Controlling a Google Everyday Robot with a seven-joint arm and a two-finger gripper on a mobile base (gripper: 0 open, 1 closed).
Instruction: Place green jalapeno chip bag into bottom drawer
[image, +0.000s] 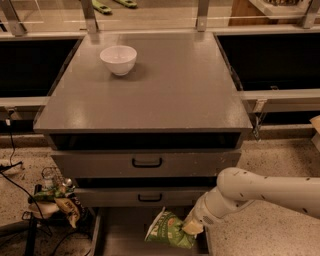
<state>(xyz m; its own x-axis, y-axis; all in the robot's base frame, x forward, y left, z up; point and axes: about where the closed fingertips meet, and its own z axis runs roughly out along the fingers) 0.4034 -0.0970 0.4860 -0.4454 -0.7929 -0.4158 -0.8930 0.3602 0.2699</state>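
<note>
- The pincer (192, 227) is hanging low at the bottom right of the camera view, over the right half of the open drawer (125, 236), just in front of the bench's (150, 100) lower front.
- It is clamping the right edge of the bag (167, 231), with its pale tip pressing against the foil.
- The bag is sitting tilted, its top corner pointing up and to the left and its green face turning toward the camera.
- The bag is hanging inside the outline of the drawer, right of the middle; I cannot tell whether its lower edge is touching the drawer's floor.
- The drawer is standing pulled out at the very bottom of the bench, showing a flat grey floor with a rail running along its left side.
- The white arm (260, 190) is reaching in from the right edge and bending down toward the drawer.
- Above the drawer, two grey fronts are sitting closed, each carrying a black handle: the upper one (147, 162) and the lower one (150, 198).
- A white bowl (118, 59) is standing upright on the bench top, near its back left, well apart from the bag.
- Crumpled wrappers (62, 205) are lying among black cables (15, 186) on the speckled floor (280, 160), left of the drawer.
</note>
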